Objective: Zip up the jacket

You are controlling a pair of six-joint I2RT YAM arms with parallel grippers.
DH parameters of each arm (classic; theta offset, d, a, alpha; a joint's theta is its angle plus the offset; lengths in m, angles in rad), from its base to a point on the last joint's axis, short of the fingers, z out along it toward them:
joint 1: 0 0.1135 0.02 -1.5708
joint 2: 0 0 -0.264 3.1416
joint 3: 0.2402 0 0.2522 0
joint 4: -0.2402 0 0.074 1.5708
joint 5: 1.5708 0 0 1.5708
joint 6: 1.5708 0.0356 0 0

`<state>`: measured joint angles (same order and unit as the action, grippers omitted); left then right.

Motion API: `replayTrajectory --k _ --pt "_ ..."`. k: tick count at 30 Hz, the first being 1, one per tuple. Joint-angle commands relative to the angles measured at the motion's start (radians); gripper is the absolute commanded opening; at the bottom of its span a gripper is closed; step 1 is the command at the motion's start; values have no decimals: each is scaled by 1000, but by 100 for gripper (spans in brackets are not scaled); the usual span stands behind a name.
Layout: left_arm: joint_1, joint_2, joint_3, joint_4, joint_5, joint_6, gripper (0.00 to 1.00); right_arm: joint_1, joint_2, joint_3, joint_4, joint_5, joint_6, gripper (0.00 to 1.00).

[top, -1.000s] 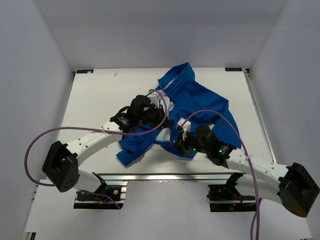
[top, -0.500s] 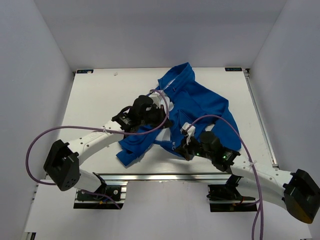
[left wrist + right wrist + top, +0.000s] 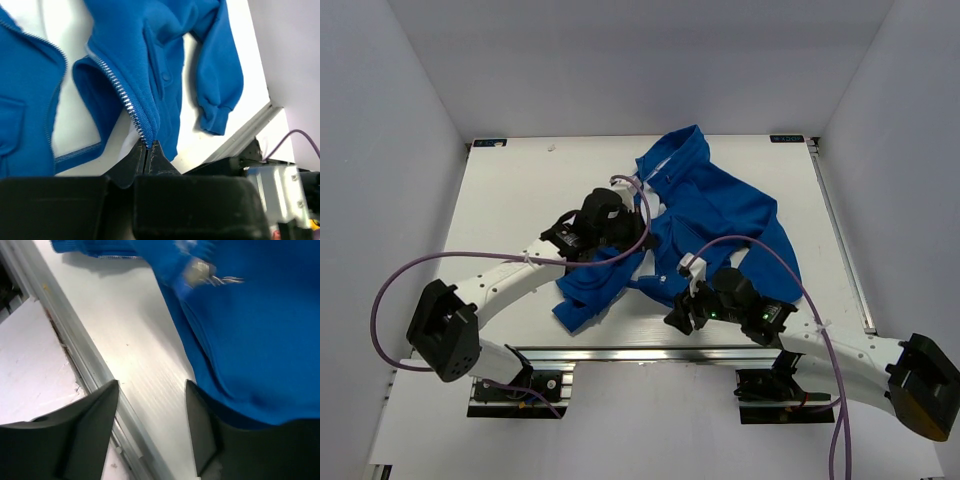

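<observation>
Alignment step: left gripper [image 3: 148, 149] clamps the jacket [image 3: 720, 210] at its zipper [image 3: 120, 95] end; right gripper [image 3: 151, 400] hangs spread, empty. I reckon it must catch the other edge.

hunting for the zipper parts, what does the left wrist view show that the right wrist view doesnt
Only the left wrist view: the left gripper shut on the bottom end of a row of silver zipper teeth on the royal-blue soft fabric jacket. Only the right wrist view: the right gripper open over the table's edge, and a small blurred metal piece on the fabric, possibly the slider. Both: the blue jacket and the white tabletop.
</observation>
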<state>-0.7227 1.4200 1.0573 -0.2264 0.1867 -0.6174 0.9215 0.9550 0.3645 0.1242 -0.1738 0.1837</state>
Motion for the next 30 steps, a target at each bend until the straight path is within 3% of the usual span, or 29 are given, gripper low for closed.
replayTrajectory --k 1,5,9,12,15,16,19,24,30 --pt "3 -69 -40 -25 -44 12 0 4 -41 22 -54 60 71 63" --pt "31 -110 -190 -30 -50 13 0 -3 -24 -22 -47 144 158 70" --pt "83 -96 -264 -4 48 18 0 -13 76 34 -104 232 194 70" --pt "109 -73 -269 -17 46 33 2 -30 175 94 -161 269 209 66" --pt "123 -67 -260 -51 10 48 16 -62 260 134 -198 281 244 61" --pt "131 -69 -257 -59 -4 50 36 -82 290 142 -210 286 264 60" --pt "138 -81 -243 -109 -67 61 56 -140 312 157 -277 330 306 54" --pt "154 -108 -223 -228 -217 74 62 -291 288 162 -446 405 396 50" --pt "175 -118 -195 -264 -263 77 67 -427 263 191 -590 505 421 52"
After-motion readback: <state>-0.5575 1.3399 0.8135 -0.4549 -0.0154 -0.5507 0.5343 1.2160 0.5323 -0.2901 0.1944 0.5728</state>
